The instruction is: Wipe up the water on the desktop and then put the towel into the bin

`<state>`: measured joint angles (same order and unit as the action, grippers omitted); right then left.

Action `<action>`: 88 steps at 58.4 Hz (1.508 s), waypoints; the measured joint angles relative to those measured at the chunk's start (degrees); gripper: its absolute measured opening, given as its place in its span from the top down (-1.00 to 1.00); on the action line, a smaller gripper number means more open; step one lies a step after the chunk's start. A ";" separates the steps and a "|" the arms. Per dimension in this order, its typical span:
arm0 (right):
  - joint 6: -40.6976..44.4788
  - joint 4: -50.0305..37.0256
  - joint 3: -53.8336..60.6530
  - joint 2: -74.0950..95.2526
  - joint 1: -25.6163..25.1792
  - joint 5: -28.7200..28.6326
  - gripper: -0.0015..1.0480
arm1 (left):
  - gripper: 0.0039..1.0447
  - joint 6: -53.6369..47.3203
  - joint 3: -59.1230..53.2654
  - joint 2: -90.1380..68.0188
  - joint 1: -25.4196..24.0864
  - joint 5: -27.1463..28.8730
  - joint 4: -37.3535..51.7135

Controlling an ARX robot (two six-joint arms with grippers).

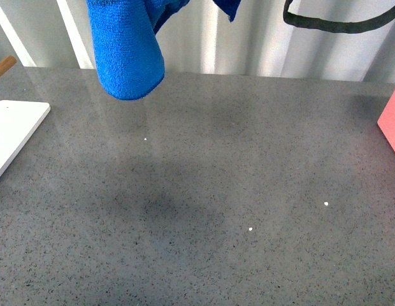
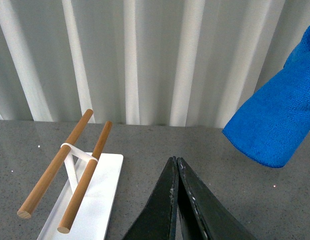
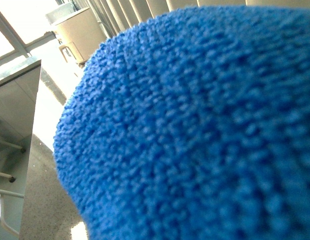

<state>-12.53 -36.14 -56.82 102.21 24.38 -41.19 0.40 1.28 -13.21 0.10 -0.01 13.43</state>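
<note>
White vertical slats are seen behind the desktop (image 1: 204, 242) in the front view, its grey speckled surface taking up most of the picture. The towel (image 1: 127, 51) is held up in the air over the far left part of the desktop, and its rounded lower end is hung clear of the surface. A white board (image 1: 13, 127) is laid at the left edge, with a wooden rod end (image 1: 3, 65) shown near the far left corner. A pink object (image 1: 392, 124) is cut off at the right edge, a black cable (image 1: 337, 25) is looped above the far edge, and a few white specks (image 1: 325, 203) are scattered on the stone. Neither gripper is shown there. In the left wrist view, the left gripper (image 2: 176, 160) is seen with its jaws pressed together and nothing held between them, above the desktop. A rack of two wooden rods (image 2: 57, 162) is stood on the white board beside it, and the towel is hung well apart from the gripper, off the surface. In the right wrist view, nearly everything is covered by the blurred blue pile of the towel. The right gripper's jaws are closed on the towel.
</note>
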 joint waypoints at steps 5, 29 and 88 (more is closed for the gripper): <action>0.33 0.07 0.00 0.00 0.02 0.11 0.89 | 0.94 0.00 0.00 1.09 0.02 0.02 -1.07; 0.57 0.04 0.00 0.04 0.48 0.24 0.89 | 0.94 -0.02 0.00 13.00 0.02 0.00 -13.14; 18.78 49.13 -6.51 12.79 -9.68 28.55 0.89 | -0.87 -0.13 0.00 13.03 0.02 0.00 -13.40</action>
<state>6.24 12.99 -63.33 115.00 14.70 -12.64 0.27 1.28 -0.19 0.12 -0.01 0.03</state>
